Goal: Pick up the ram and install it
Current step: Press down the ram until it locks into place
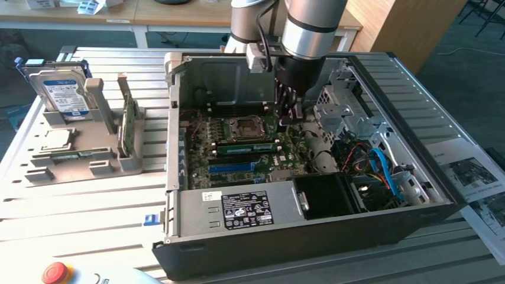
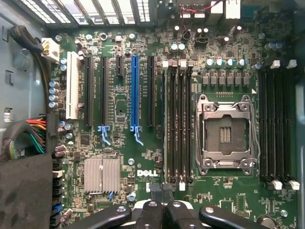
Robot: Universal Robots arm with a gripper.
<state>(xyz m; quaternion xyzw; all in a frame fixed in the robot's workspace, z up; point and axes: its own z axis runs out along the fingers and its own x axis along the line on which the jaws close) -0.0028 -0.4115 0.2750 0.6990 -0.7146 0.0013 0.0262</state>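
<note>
Hard drive (image 1: 59,89) and an upright green card (image 1: 126,121) stand in a grey rack, well off toward the exterior view's left of the hand (image 1: 285,118), on the ribbed metal tabletop (image 1: 79,207). The open computer case (image 1: 316,236) lies on its side so the motherboard (image 2: 119,138) faces up. The ram (image 1: 245,148), a thin green stick, appears to sit along a memory slot just below the hand. The black fingers (image 2: 155,191) are drawn together, gripping nothing I can see, perhaps to press it.
</note>
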